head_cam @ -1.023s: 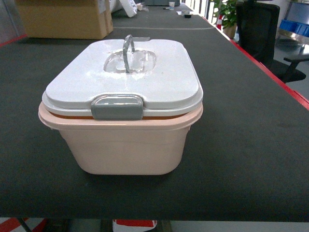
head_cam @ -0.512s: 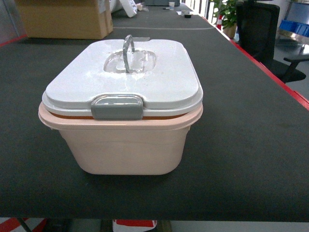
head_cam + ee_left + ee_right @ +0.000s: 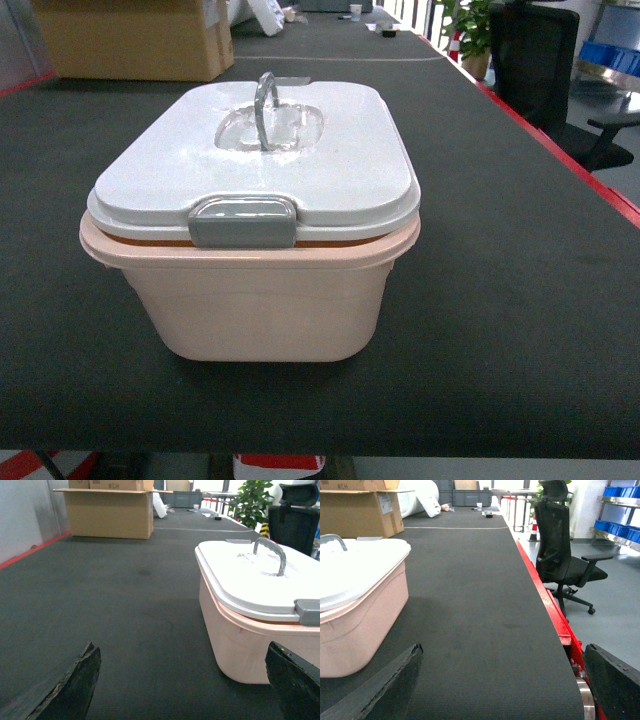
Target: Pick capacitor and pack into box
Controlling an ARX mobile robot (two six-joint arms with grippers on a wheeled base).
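Note:
The pale pink box stands on the dark mat in the middle of the head view. Its white lid is on, with the grey handle upright and the grey latch facing me. No capacitor shows in any view. Neither gripper appears in the head view. My left gripper is open over bare mat, with the box just to its right. Open as well, my right gripper holds nothing, and the box lies to its left.
A brown cardboard carton stands at the far left of the table. The table's red edge runs along the right, with a black office chair beyond it. Blue bins sit on shelves at the far right.

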